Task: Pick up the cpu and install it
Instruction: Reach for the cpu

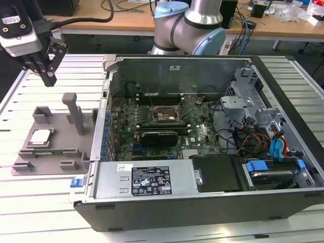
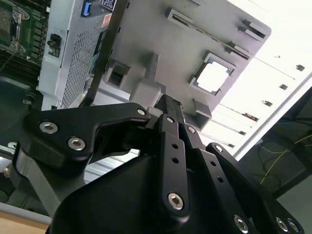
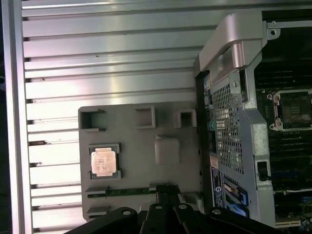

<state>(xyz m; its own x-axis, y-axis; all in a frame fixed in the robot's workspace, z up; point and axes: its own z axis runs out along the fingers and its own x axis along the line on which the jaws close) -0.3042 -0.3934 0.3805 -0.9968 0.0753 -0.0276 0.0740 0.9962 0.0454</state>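
Black linkage bars of your end effector (image 2: pixel 163 100) fill the near ground in both wrist views. Its fingers are pressed together with nothing between them, and it hangs above the grey fixture tray (image 3: pixel 146 136) without touching it. The tray sits on the slatted worktop (image 3: pixel 97 48), just beside the open computer case (image 1: pixel 202 202). The cpu (image 3: pixel 104 162) lies flat in the tray's square pocket with its metal top up, and a thin green module (image 3: pixel 126 191) sits in a slot nearby. Expect the cpu to be light, stiff and slick-topped with a delicate underside, so take it by two opposite edges. Farther off, inside the case, the motherboard (image 1: pixel 202 134) carries the black socket frame (image 1: pixel 164 115), which looks empty.
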